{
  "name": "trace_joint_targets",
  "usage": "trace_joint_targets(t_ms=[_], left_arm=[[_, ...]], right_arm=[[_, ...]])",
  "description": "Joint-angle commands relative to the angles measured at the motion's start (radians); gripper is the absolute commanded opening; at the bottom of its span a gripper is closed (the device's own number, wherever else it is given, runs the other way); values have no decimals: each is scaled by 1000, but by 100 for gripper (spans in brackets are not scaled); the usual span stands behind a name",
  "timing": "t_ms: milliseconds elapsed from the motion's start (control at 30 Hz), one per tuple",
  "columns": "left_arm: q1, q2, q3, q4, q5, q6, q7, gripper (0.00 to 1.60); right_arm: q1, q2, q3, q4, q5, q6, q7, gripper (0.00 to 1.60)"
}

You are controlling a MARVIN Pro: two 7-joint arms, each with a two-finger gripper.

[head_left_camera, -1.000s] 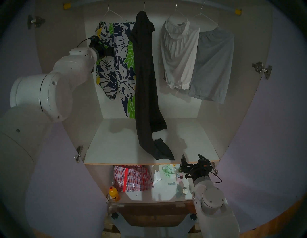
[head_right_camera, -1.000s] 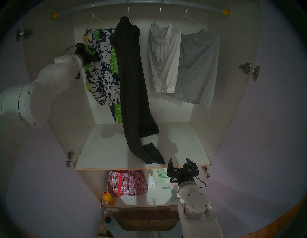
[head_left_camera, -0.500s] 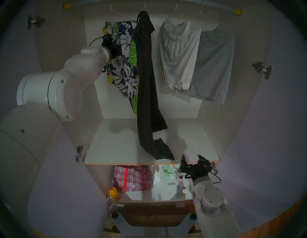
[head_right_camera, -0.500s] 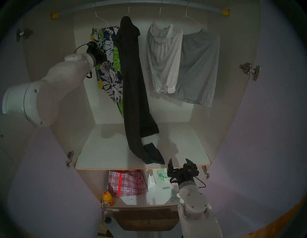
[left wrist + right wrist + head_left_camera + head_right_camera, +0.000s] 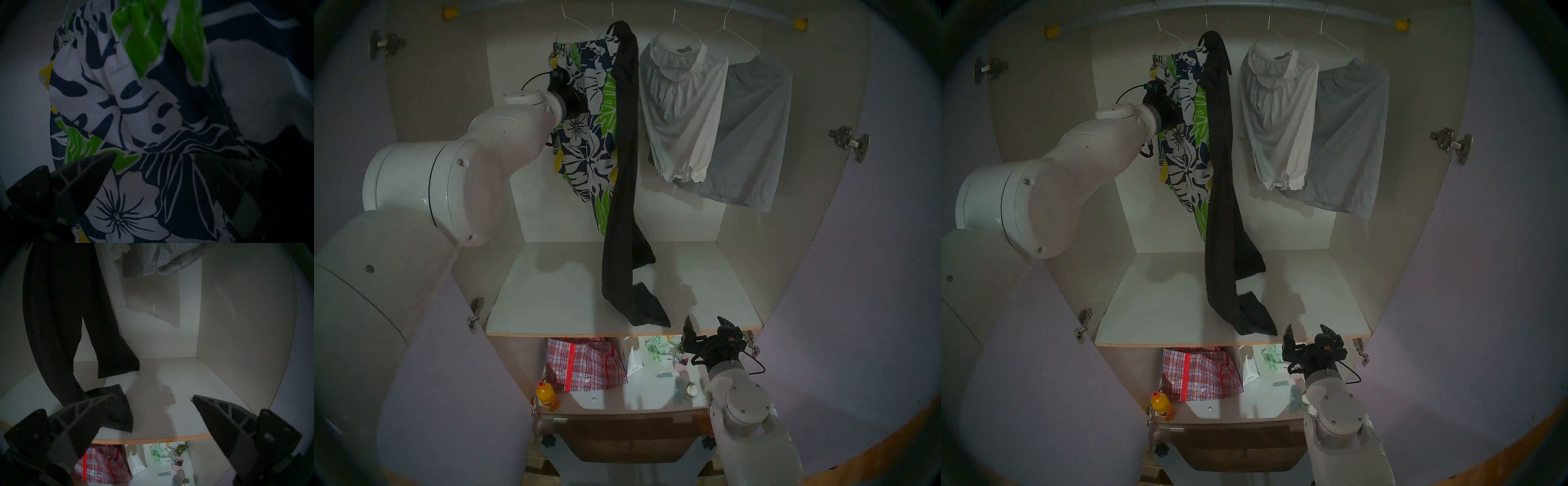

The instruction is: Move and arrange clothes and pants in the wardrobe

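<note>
The left gripper (image 5: 153, 169) held the floral shorts (image 5: 585, 112), pressed against the black trousers (image 5: 624, 142) on the rail (image 5: 1348, 13). Best slide gently, keeping hangers hooked. The right gripper (image 5: 153, 399) stood wide, empty.

A home bedroom closet is showing here: garments are hanging on wire hangers from the rail (image 5: 755, 8) of an open wardrobe (image 5: 751, 190), while a plaid storage bag (image 5: 585, 365) and household odds and ends are sitting below the shelf (image 5: 551, 305).

Colours showing in the wardrobe
Shorts (image 5: 585, 112) are showing navy, white flowers, green leaves; trousers (image 5: 621, 176) black; blouse (image 5: 680, 112) white; bag (image 5: 585, 365) red plaid.
</note>
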Motion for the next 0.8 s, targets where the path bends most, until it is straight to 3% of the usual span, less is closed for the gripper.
trace_joint_targets(t_ms=[0,767], left_arm=[[-45,-57,-5,-26,-9,6,-26,160],[-52,-281,-20,-24,-11,61,-103,160]], right_arm=[[13,0,-1,-21,0,-7,1,160],[20,0,-1,-2,1,-7,-1,160]])
